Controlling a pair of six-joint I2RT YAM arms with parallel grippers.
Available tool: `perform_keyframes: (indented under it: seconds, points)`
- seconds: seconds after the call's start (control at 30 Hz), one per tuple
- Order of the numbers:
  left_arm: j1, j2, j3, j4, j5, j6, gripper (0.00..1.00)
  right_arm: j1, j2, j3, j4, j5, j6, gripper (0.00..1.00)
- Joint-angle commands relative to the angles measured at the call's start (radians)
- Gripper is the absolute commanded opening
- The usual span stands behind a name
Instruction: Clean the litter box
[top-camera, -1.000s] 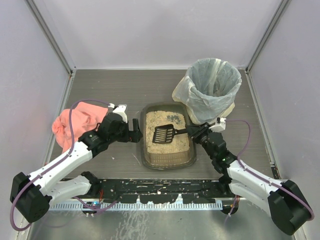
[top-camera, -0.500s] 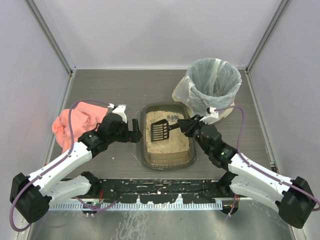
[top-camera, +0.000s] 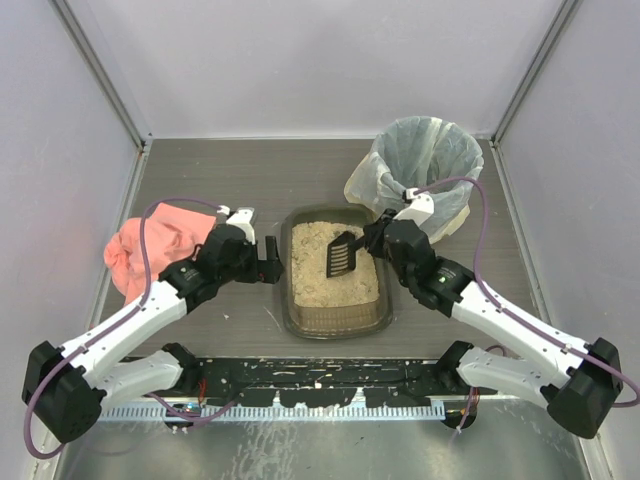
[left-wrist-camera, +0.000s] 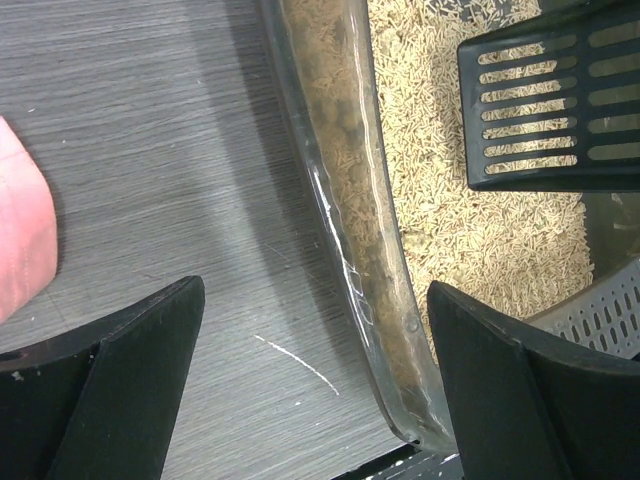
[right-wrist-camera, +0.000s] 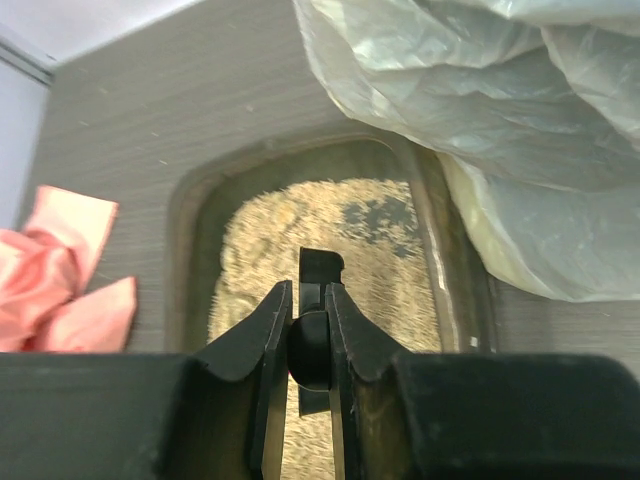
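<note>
Litter box (top-camera: 336, 320) holds tan granules (top-camera: 316, 282); my right tool (right-wrist-camera: 308, 295) clamps the black slotted scoop (top-camera: 341, 256) over them, my left tool (top-camera: 272, 259) spread wide, empty, at the left rim.

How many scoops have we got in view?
1: the black slotted scoop, held by the right claw, over the litter box. No other shows.

Left hand (left-wrist-camera: 315, 290) — fingers (left-wrist-camera: 120, 380) wide apart astride the litter box (left-wrist-camera: 345, 200) wall — black slotted scoop (left-wrist-camera: 550, 110) over granules (left-wrist-camera: 450, 200).

Glossy translucent plastic litter box (left-wrist-camera: 345, 230)
</note>
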Motion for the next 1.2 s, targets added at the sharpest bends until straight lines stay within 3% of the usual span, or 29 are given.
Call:
perform_keyframes:
  seconds: [0.0,0.5,0.73,0.9,1.17]
  points:
    - [0.006,0.028,0.015,0.094,0.035,0.033,0.94,0.02,0.043,0.096,-0.118,0.118,-0.039,0.01]
    - [0.005,0.189,0.018,0.206,0.056,0.03,0.82,0.032,0.237,0.268,-0.073,0.122,-0.132,0.01]
    - [-0.022,0.257,0.065,0.18,0.005,0.049,0.77,0.031,0.22,0.248,-0.056,0.111,-0.126,0.01]
    - [-0.07,0.315,0.086,0.137,-0.043,0.07,0.66,0.031,0.186,0.214,-0.058,0.118,-0.117,0.01]
    - [-0.073,0.278,0.033,0.072,-0.125,0.082,0.5,0.031,0.179,0.211,-0.056,0.065,-0.109,0.01]
